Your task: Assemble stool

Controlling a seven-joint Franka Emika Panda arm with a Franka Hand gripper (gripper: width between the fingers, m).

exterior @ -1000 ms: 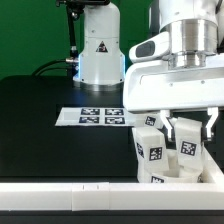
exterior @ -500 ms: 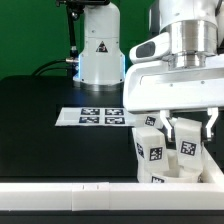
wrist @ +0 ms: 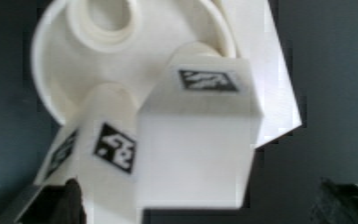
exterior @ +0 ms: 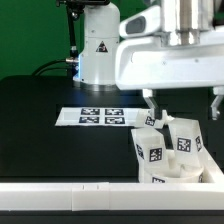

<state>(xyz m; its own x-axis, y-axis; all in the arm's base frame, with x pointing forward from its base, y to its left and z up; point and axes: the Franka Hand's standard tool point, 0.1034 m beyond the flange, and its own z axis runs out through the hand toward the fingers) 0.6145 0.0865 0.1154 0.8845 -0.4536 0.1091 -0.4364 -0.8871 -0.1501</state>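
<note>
The stool parts stand at the exterior view's lower right: two white blocky legs (exterior: 152,152) (exterior: 186,143) with black-and-white tags rise from the round seat, which is mostly hidden there. My gripper (exterior: 183,105) hangs just above the legs, open and empty, with its fingers (exterior: 150,104) spread wide. In the wrist view the round white seat (wrist: 105,55) lies below with a tagged leg (wrist: 185,140) standing on it. The gripper (wrist: 197,208) straddles that leg without touching it, its dark fingertips (wrist: 51,205) at either side.
The marker board (exterior: 95,117) lies on the black table to the exterior view's left of the stool. The arm's white base (exterior: 98,50) stands behind it. A long white edge bar (exterior: 70,195) runs along the front.
My gripper has risen straight up off the legs, and its body has shifted toward the exterior view's left. The right stool leg has turned and shifted slightly left.
</note>
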